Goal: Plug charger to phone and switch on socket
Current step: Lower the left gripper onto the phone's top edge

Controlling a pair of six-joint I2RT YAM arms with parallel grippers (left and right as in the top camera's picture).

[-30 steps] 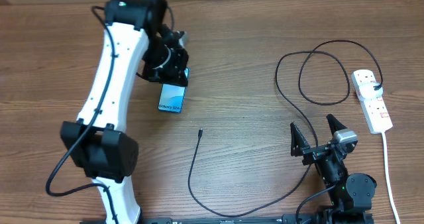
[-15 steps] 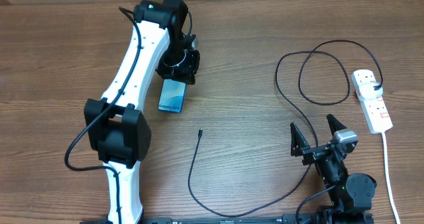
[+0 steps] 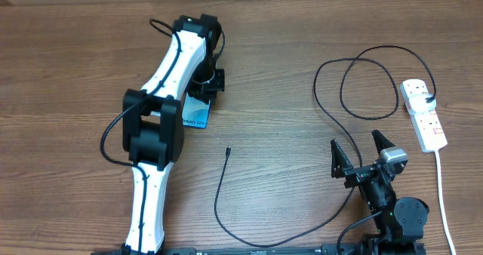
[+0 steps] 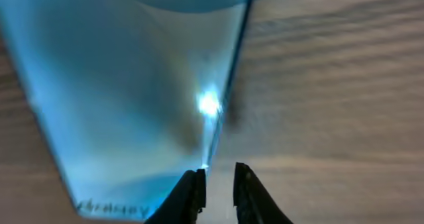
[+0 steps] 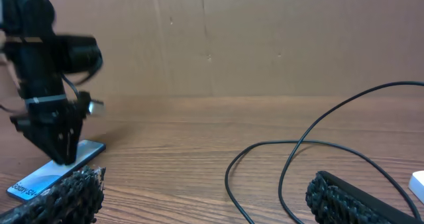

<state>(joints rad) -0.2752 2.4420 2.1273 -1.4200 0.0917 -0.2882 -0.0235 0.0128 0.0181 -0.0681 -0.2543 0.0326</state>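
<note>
The wooden table [image 3: 287, 59] is flat and matte, with free room in the middle. The socket [image 3: 424, 113] lies near its right edge. The phone [image 3: 198, 118], stiff and, I think, slippery glass, lies flat under my left claw [image 4: 217, 184]. This claw is almost closed at the phone's edge, but I cannot tell if it pinches. The charger [image 3: 216, 198] looks limp and light, so I would take it just behind the connector tip [image 3: 227, 151]. The right claw [image 3: 354, 140] stands released and empty.

We see the bench [image 3: 75, 74] evenly, softly lit from above, shadows faint. The left wrist view is badly blurred, a white glare spot on the phone [image 4: 119, 71] screen.
</note>
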